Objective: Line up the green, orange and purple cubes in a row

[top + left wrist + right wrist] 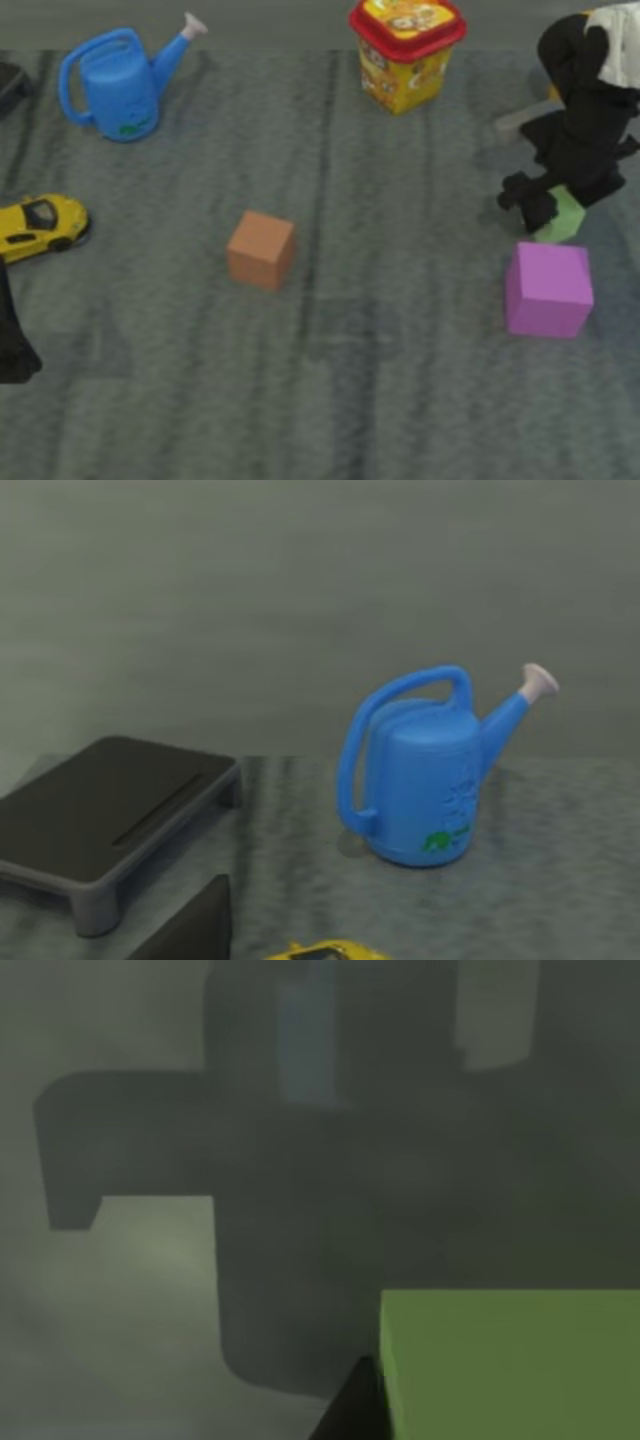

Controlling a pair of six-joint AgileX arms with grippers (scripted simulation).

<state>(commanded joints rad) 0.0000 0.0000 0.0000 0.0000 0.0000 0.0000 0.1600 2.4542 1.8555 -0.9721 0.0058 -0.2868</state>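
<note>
Green cube (561, 214) sits at the table's right side, half hidden under the right gripper (545, 205), which is down over it. Whether those fingers have closed on the cube I cannot tell; the right wrist view just shows its green face (510, 1365) close up. Just in front of it, near but apart, stands the big purple cube (548, 289). Orange cube (261, 250) is alone mid-table, well apart from both. Left arm (14, 340) is parked at the left edge. Around them: a blue watering can (118, 82), a yellow toy car (40, 224), a yellow red-lidded tub (407, 50), and a black stand (105, 820) in the left wrist view.
</note>
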